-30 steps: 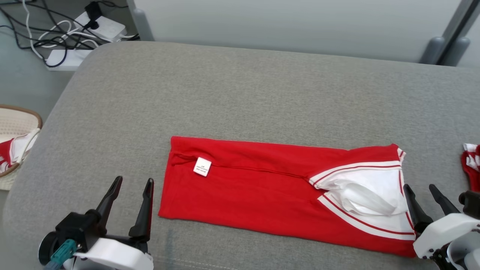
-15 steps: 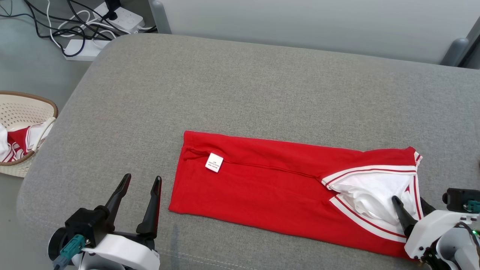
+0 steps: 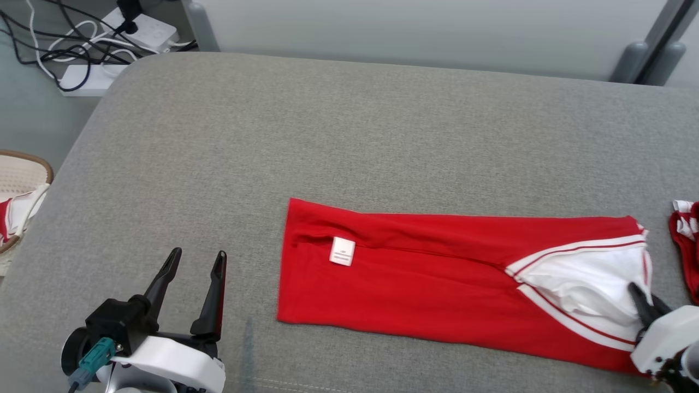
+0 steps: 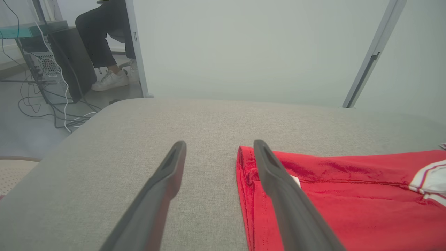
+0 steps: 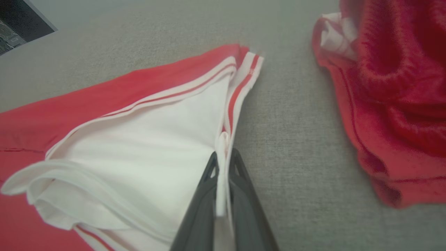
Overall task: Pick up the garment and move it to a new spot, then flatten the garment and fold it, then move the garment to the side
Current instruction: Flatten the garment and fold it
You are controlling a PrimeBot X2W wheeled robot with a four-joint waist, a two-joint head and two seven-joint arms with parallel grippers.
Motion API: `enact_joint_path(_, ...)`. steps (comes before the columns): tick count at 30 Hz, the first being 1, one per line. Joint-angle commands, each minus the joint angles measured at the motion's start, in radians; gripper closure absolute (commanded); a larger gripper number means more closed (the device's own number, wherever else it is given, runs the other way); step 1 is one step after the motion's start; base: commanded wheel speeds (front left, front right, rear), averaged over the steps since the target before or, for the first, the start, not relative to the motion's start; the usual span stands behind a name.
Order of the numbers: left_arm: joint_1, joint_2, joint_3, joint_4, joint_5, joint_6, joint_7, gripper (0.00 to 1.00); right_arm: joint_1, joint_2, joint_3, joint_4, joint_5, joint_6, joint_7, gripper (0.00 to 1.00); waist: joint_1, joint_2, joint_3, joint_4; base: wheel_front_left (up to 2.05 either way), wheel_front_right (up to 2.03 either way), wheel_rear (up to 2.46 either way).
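The garment is a red piece with a white, red-striped panel at its right end and a small white label, folded into a long strip on the grey cushion. My right gripper is shut on the garment's white striped right edge, which runs between its two fingers. My left gripper stands open on the cushion just left of the garment's left end, touching nothing.
Another red and white garment lies bunched at the cushion's right edge, close to my right gripper. A woven basket with red and white cloth sits on the floor at the left. Cables and power strips lie beyond the far left corner.
My right gripper has closed on the garment's white striped edge. The garment has been pulled further right across the cushion. The left gripper stays open.
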Motion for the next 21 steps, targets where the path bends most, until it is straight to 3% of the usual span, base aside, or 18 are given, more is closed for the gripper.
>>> enact_joint_path(1,-0.055,0.033,0.048,-0.019,0.012,-0.007,-0.013,0.00,0.015,-0.047,-0.005,-0.003,0.009,-0.005,-0.023,1.00,0.0000,0.0000,0.001,-0.012,0.00,0.00,0.00)
enact_joint_path(12,-0.067,0.020,0.141,0.001,0.053,-0.034,-0.013,0.00,0.011,-0.070,-0.010,-0.053,0.029,-0.005,-0.032,1.00,0.0000,0.0000,-0.008,-0.057,0.00,0.00,0.00)
enact_joint_path(21,-0.056,-0.003,0.266,0.037,0.110,-0.071,-0.013,0.00,0.039,-0.046,0.002,-0.315,0.082,-0.005,0.007,1.00,0.0000,0.0000,-0.021,-0.054,0.00,0.00,0.00)
